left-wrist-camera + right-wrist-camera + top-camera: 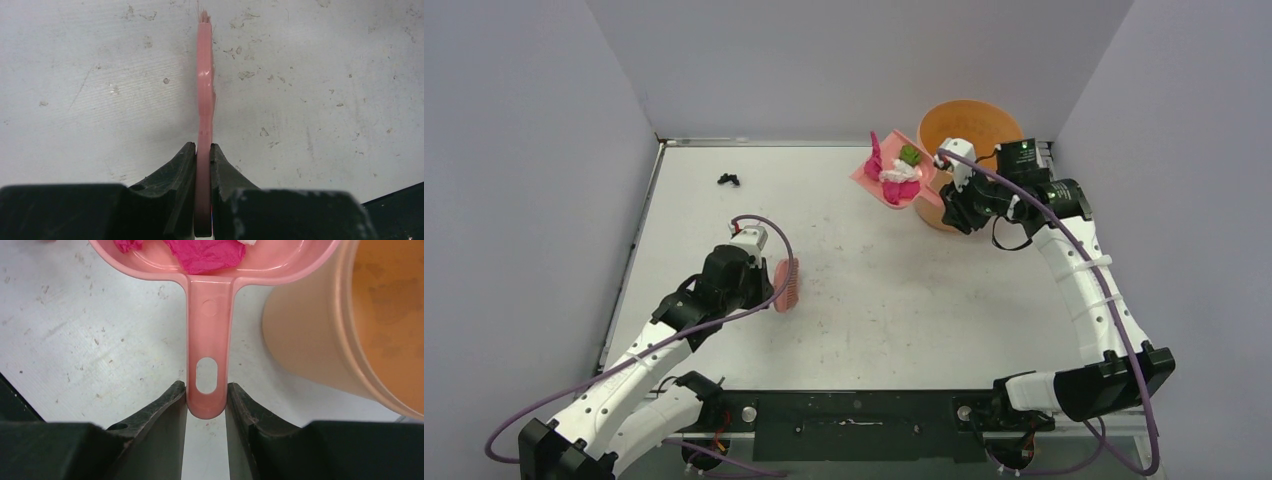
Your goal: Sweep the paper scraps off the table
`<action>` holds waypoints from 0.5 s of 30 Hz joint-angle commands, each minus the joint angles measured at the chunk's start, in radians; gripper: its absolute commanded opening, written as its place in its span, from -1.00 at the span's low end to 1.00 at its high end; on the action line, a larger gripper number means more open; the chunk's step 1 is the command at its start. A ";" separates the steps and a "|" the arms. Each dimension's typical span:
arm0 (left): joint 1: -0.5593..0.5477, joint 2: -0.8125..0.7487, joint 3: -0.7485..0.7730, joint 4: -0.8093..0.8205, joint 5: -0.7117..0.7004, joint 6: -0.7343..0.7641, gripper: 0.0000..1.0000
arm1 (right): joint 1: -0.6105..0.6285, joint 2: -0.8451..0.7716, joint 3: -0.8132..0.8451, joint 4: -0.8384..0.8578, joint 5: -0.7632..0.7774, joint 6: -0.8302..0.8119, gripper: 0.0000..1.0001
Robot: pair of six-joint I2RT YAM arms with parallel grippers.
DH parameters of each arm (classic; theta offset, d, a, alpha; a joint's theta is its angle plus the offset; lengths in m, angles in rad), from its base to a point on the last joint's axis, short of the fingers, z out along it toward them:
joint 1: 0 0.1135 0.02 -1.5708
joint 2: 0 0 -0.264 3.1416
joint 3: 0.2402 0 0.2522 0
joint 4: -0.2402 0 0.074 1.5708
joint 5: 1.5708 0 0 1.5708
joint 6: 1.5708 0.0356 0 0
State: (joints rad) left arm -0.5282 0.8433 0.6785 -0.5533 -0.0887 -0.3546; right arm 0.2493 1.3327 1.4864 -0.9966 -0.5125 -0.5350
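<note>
Clamping a pink hand brush [204,85] by its flat handle, with the left gripper [203,150] shut tight on both faces of the plastic. Holding that brush edge-on over the table [944,310], left of centre, with bristles turned toward the right-hand side. Impossible to tell from either view whether the bristle tips touch the scuffed white surface.

Pinching the very end of the handle of a pink dustpan [210,330] in the right gripper [206,390], with both fingers pressed against its sides level with the oval hanging hole. Presenting the pan end at the far right of the table, tilted and just beside the wall of an orange bucket [972,125]; from above, overlapping the bucket's near-left rim. Impossible to say whether pan and bucket actually touch.

Loaded into the dustpan, most of the paper scraps [889,180]: a magenta scrap [875,160] standing up at the pan's far-left edge, a white scrap [900,172] in the middle, a green scrap [910,154] on the side nearest the bucket, and more magenta crumpled toward the handle. Lying alone on the bare table near the far-left corner, well apart from both grippers and from the brush: one black scrap [728,180]. Hemmed in by grey walls [524,150] on three sides.
</note>
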 commanded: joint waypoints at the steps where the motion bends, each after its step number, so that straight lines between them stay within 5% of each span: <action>1: 0.007 -0.005 0.004 0.060 0.020 0.002 -1.00 | -0.053 0.000 0.111 0.060 0.010 0.102 -0.89; 15: 0.021 0.008 0.005 0.061 0.034 0.000 -1.00 | -0.165 0.052 0.263 0.078 0.317 0.136 -0.89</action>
State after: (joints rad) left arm -0.5152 0.8520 0.6785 -0.5411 -0.0727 -0.3550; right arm 0.1112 1.3529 1.6840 -0.9485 -0.3126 -0.4057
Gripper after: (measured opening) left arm 0.101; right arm 0.302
